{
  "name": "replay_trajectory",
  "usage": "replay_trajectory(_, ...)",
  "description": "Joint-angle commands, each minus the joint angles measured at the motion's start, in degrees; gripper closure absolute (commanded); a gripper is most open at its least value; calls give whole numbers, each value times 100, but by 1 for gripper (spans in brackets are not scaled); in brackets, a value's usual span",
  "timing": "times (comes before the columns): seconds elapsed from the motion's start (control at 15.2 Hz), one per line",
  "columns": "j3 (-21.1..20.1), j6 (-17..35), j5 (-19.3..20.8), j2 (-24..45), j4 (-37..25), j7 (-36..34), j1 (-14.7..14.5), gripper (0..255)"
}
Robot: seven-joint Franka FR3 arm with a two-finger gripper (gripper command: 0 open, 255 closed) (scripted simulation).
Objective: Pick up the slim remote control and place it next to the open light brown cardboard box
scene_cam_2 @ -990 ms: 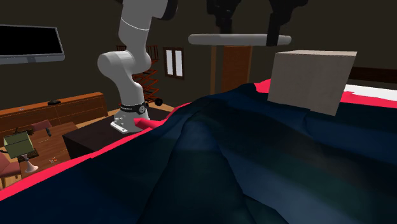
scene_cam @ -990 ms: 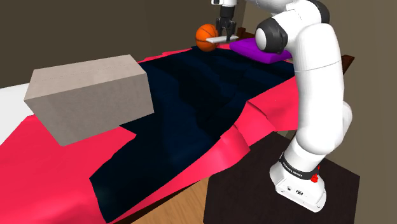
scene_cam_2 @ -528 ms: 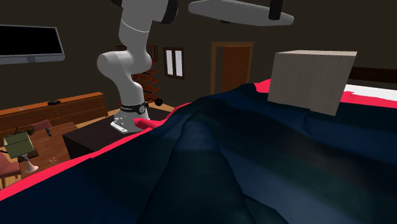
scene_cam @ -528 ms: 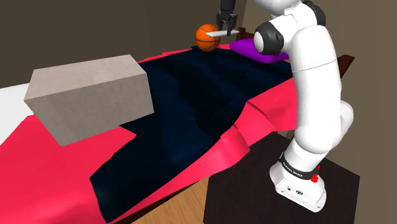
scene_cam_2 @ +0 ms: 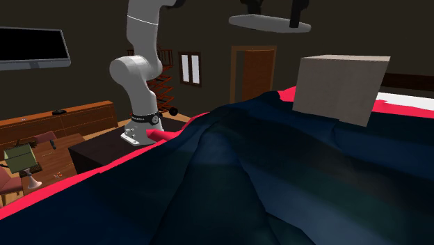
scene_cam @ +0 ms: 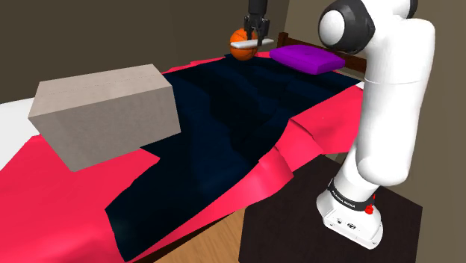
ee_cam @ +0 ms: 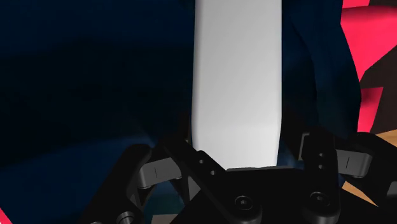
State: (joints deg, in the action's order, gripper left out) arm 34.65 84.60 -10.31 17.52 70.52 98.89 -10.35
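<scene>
The slim remote [scene_cam: 249, 45] is a pale grey-white bar held in the air above the far end of the bed, in front of an orange ball [scene_cam: 239, 45]. My black gripper [scene_cam: 254, 40] hangs from above and is shut on it. In the second exterior view the remote [scene_cam_2: 264, 22] lies level near the top edge, clasped by the gripper [scene_cam_2: 276, 17]. In the wrist view the remote [ee_cam: 236, 83] runs straight out from between the gripper [ee_cam: 240, 156] fingers, over the dark blue blanket. The pale grey-brown box [scene_cam: 104, 112] stands on the bed toward the shoulder view's left, far from the gripper.
A red cover [scene_cam: 45, 202] and a rumpled dark blue blanket [scene_cam: 224, 119] lie over the bed. A purple pillow [scene_cam: 308, 57] rests at its far end. The arm's dark stand [scene_cam: 314, 231] is beside the bed. A television [scene_cam_2: 31, 45] and low furniture [scene_cam_2: 62, 118] are across the room.
The gripper has lifted the remote higher and carried it a little toward the shoulder view's left. The arm's upper links have swung upright, uncovering the purple pillow.
</scene>
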Motion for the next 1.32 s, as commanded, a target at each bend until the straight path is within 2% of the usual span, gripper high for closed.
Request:
replay_trajectory(0.0,-55,135,199,-330,403,-313,-335,255)
replay_trajectory(0.26,-249,330,522,-877,1040,-943,-860,255)
replay_trajectory(0.59,-566,472,800,-1379,1592,-1733,-1371,255)
replay_trajectory(1.25,-1283,577,997,-1816,2069,-3207,-2135,255)
